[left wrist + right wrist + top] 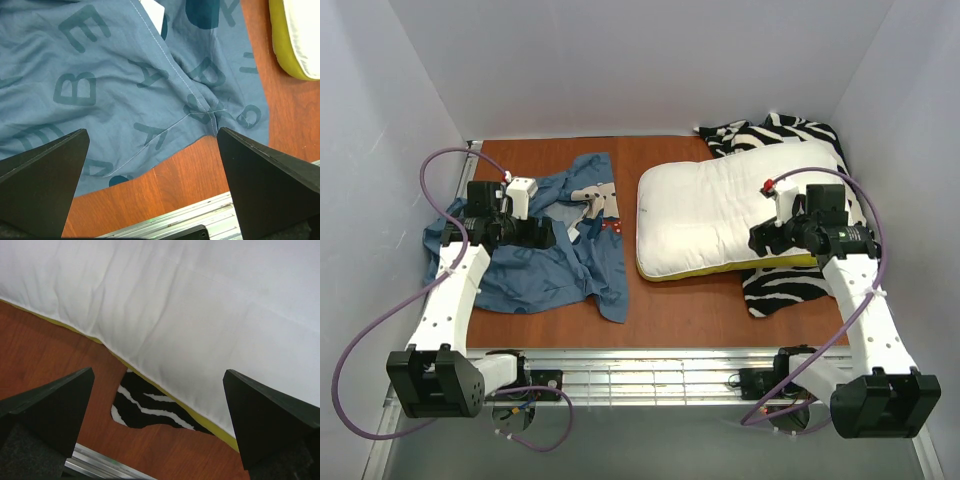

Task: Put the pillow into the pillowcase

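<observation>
Top external view shows the pillowcase [555,255] crumpled on the counter [670,300] left of the pillow [720,215], apart from it. The left hand [152,132] hangs spread over its near hem, holding nothing; the right hand [159,371] is spread above the pillow's near edge. Best to pinch just 1 layer at the hem so the mouth gapes. Which edge is the opening I cannot tell; a striped cloth [145,407] lies mostly hidden under the pillow.

zebra-striped cloth [780,290] — far right, crumpled | wooden table [680,300] | metal rail [650,365] — near edge
</observation>
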`<move>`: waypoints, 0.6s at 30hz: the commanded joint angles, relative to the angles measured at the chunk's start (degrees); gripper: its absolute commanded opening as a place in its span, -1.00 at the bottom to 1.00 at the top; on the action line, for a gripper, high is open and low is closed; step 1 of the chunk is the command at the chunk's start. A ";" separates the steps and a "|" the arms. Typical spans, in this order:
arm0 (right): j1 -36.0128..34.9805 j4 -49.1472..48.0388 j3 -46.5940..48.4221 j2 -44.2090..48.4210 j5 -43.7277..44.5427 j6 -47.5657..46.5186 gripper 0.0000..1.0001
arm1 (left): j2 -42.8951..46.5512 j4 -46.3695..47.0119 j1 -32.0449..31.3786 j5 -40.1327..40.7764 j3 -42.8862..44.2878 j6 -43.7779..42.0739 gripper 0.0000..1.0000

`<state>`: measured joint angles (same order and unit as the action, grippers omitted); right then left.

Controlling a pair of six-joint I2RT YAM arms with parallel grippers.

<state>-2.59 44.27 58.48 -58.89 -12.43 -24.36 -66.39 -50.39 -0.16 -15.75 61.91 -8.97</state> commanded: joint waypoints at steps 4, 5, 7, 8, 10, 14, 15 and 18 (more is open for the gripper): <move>-6.80 -2.96 10.49 -9.91 -1.91 6.78 0.97 | -5.32 -4.01 0.08 -6.31 9.36 4.05 0.96; -8.03 -4.27 11.99 -12.45 0.10 7.22 0.97 | -6.02 -4.19 0.08 -6.31 11.89 5.44 0.96; -11.64 -5.33 14.81 -15.36 2.57 8.01 0.97 | -7.95 -4.98 0.08 -5.87 14.28 6.16 0.96; -12.95 -5.77 18.13 -18.42 5.28 8.10 0.97 | -8.75 -5.41 0.08 -5.96 16.12 6.59 0.96; -16.55 -5.86 21.75 -21.86 7.93 8.80 0.97 | -9.89 -6.56 0.08 -5.79 17.80 8.09 0.96; -22.27 -5.69 33.15 -33.79 14.34 12.84 0.97 | -10.95 -6.39 -0.01 -4.03 18.95 10.19 0.96; -24.11 -5.34 35.19 -35.92 15.32 13.89 0.97 | -10.87 -6.21 0.08 -3.51 18.60 10.55 0.96; -27.72 -4.29 42.67 -43.83 17.26 17.14 0.97 | -9.99 -5.60 0.08 -0.87 17.38 11.08 0.96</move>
<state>-27.24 39.90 95.31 -97.60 0.08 -11.97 -77.89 -55.11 -0.16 -18.94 79.11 -0.01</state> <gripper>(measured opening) 0.986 0.982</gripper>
